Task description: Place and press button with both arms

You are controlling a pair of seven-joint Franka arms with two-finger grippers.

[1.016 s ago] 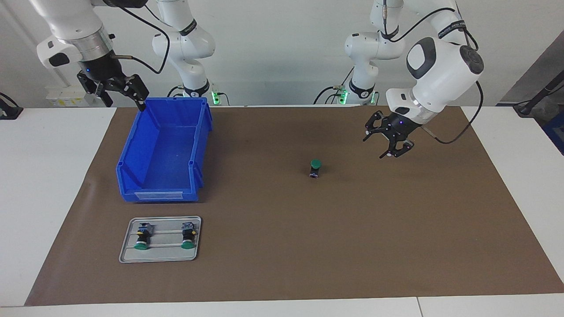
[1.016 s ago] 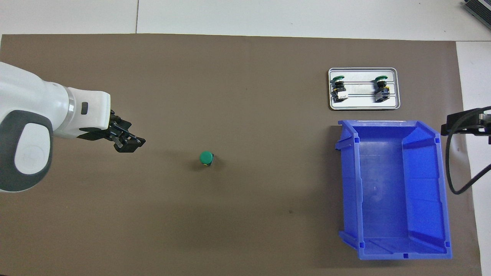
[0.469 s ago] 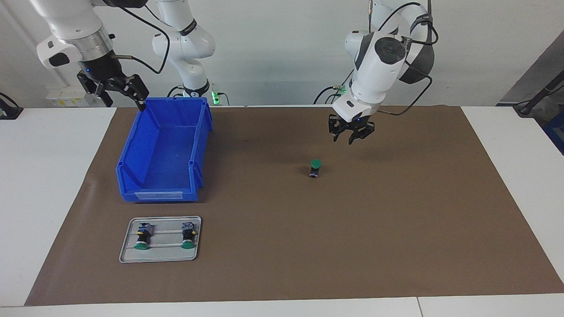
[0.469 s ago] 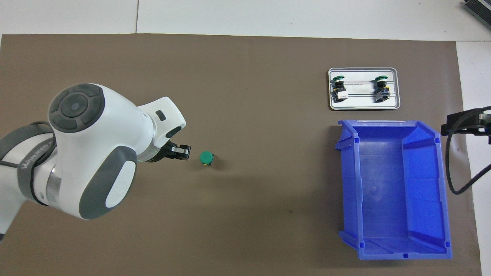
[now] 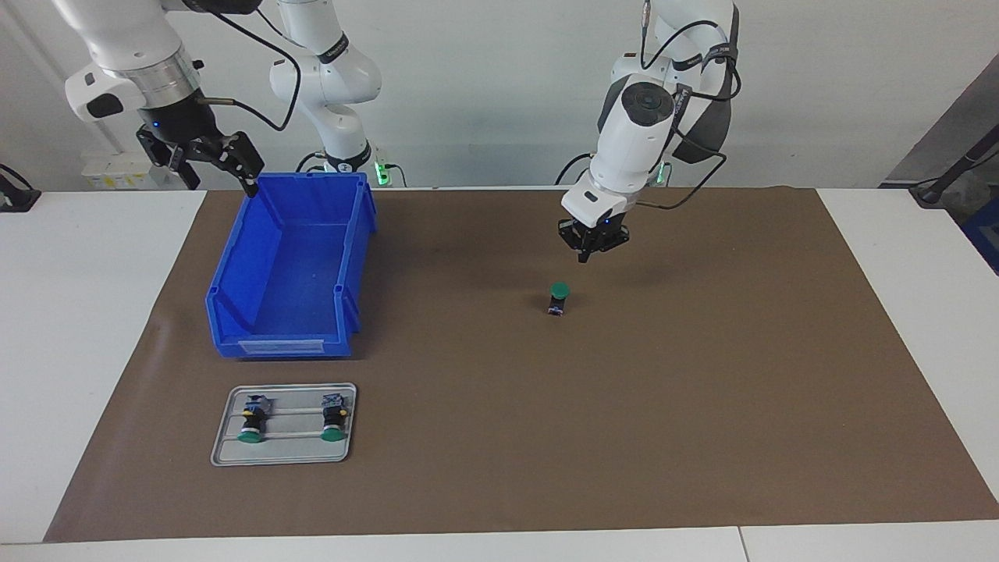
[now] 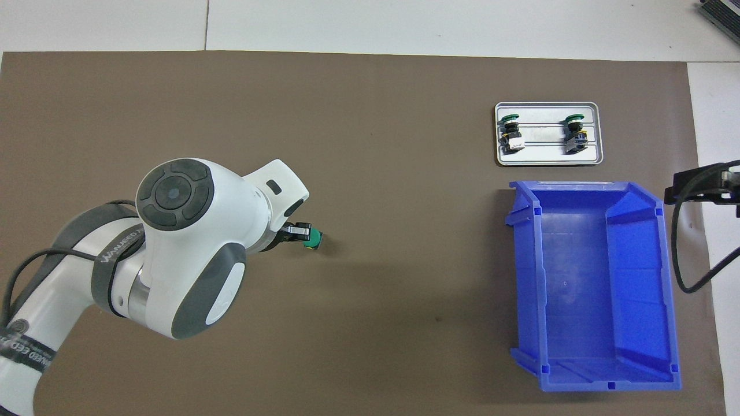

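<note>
The button [image 5: 558, 298] stands upright on the brown mat [image 5: 702, 406], green cap up, near the middle of the mat and well away from all its edges. Nothing touches it.

The left gripper [image 5: 587, 251] hangs in the air over the mat just beside the button, toward the robots' edge. Its fingertips are pressed together and it holds nothing. In the overhead view its tips cover part of the green cap, but the facing view shows a clear gap between them and the button. A grey band on the left arm [image 6: 173, 254] carries printed letters; only a part like "WANFEED" can be read.

The right gripper [image 5: 204, 156] waits in the air, over the end of the blue bin [image 5: 290, 269] farthest from the robots, at the right arm's end of the mat. Its fingers are spread apart and it is empty.

The blue bin has a pale label strip on its low front wall; no writing can be read there. Between the bin and the mat's edge farthest from the robots lies a small metal tray [image 5: 283, 455]. Two more buttons [image 5: 251, 421] lie on their sides in it, side by side and apart.
</note>
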